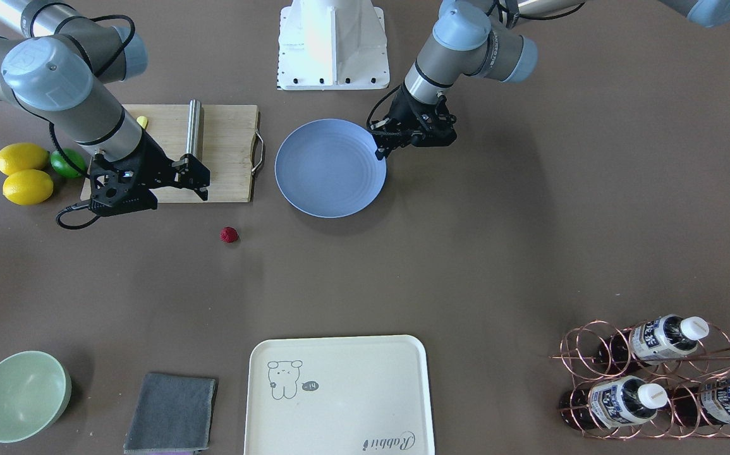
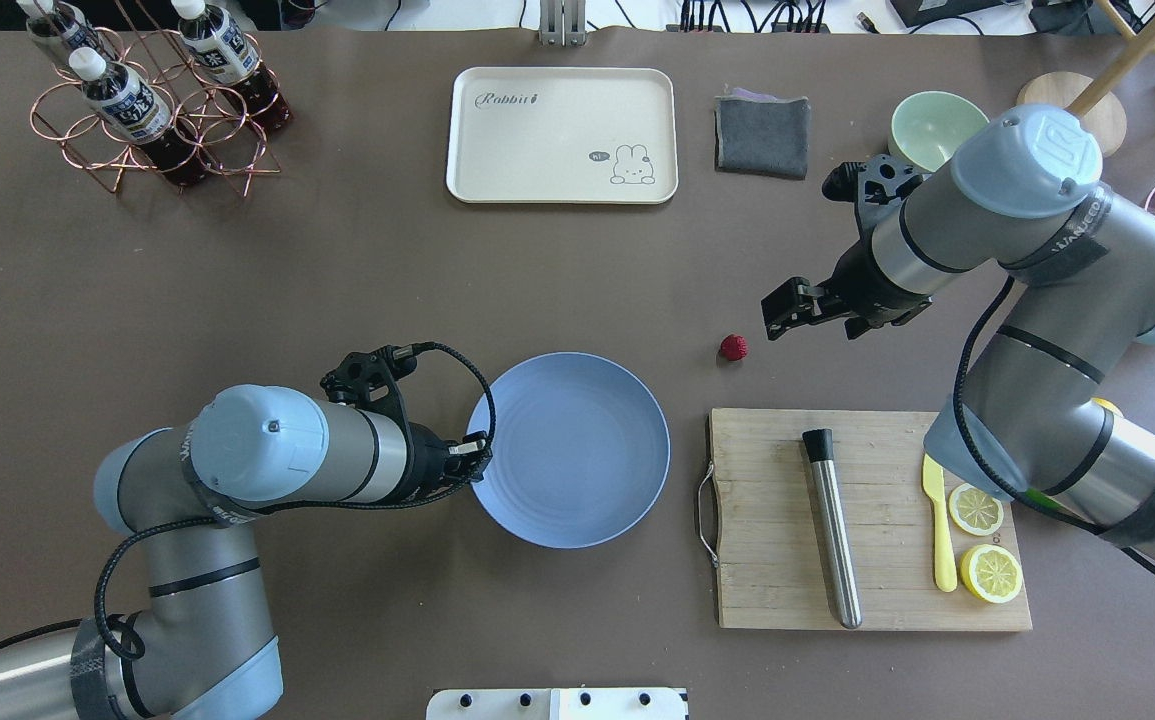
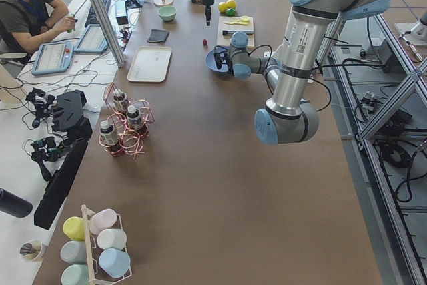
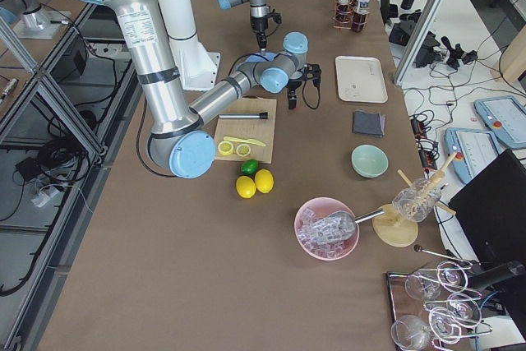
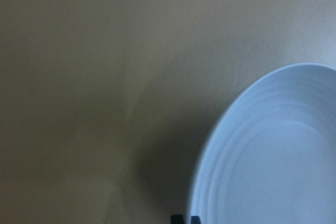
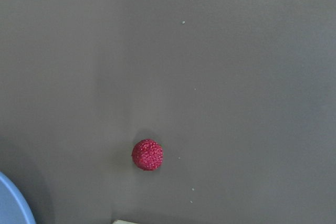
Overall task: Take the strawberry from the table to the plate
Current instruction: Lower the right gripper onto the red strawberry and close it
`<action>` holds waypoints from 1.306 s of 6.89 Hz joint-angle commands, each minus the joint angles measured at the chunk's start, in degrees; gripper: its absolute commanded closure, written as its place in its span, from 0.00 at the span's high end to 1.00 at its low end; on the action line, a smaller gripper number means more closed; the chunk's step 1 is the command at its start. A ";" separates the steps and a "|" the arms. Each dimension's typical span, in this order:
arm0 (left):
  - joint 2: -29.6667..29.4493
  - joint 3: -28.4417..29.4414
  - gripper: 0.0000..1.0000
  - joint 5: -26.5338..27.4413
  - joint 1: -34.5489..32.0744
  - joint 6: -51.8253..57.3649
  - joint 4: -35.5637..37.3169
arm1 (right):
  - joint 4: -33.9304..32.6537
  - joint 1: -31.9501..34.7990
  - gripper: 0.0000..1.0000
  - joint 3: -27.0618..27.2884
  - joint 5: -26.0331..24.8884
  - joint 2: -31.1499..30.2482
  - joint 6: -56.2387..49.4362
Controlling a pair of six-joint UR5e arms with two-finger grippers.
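Note:
The strawberry (image 1: 229,235) (image 2: 733,347) (image 6: 147,154), a tiny dark-red bumpy berry, lies alone on the brown table (image 2: 357,270), between the plate and the cutting board. The round blue-grey plate (image 1: 330,167) (image 2: 569,450) (image 5: 273,150) has nothing on it. My right gripper (image 1: 197,177) (image 2: 782,310) hovers open above the table just beside the berry, apart from it; the right wrist view shows the berry below, without fingers in frame. My left gripper (image 1: 380,148) (image 2: 475,452) is shut on the plate's rim on the side away from the berry.
A wooden cutting board (image 2: 767,560) carries a metal rod (image 2: 830,530), a yellow knife (image 2: 937,520) and lemon slices (image 2: 977,510). Lemons and a lime (image 1: 23,174) lie beside it. At the far edge stand a cream tray (image 2: 562,190), grey cloth (image 2: 762,135), green bowl (image 2: 937,125) and bottle rack (image 2: 152,110).

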 commanded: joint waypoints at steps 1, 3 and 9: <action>-0.15 1.11 0.00 0.28 0.28 0.01 -0.02 | 0.09 -2.74 0.98 -1.79 -2.17 2.05 1.77; 0.03 1.02 0.00 0.55 0.19 0.01 -0.02 | 0.00 -3.45 0.96 -2.59 -2.26 2.76 1.77; -0.23 0.76 0.68 0.55 0.19 0.27 -0.11 | 3.32 -4.51 0.87 -13.30 -6.13 8.29 1.07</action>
